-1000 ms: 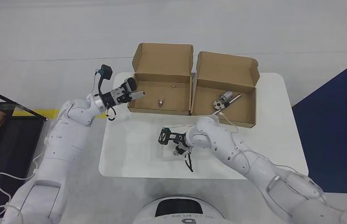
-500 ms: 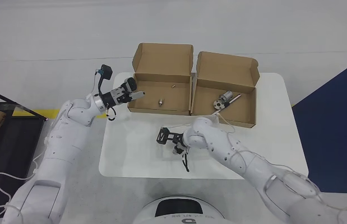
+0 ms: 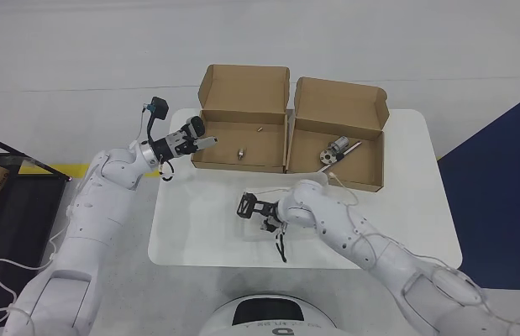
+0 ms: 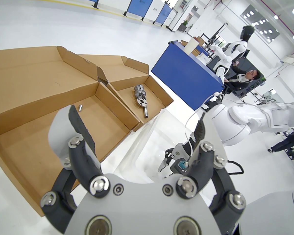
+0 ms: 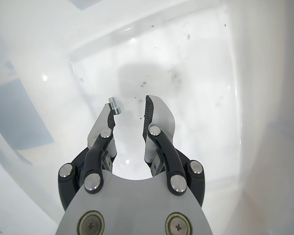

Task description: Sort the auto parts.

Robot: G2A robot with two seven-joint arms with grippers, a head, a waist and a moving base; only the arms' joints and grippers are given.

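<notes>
From where I stand, the glossy white, rounded-shell left arm (image 3: 117, 168) and its twin right arm (image 3: 360, 239) look alike. The left gripper (image 4: 137, 118) and right gripper (image 5: 128, 103) share a silver plate, black linkages pinned with round steel screws (two cross-head ones sit lower), and pale grey fingers faced in ribbed black rubber. A thin black cable (image 3: 281, 245) loops off the right wrist.

the right tool (image 5: 128, 103) hangs over a clear, shallow tray (image 5: 201, 94), jaws parted. a small silver bolt (image 5: 114, 106) lies on the tray floor at the tip of one finger (image 5: 107, 121); whether they touch is unclear. dark specks (image 5: 144, 83) dot the floor.
</notes>
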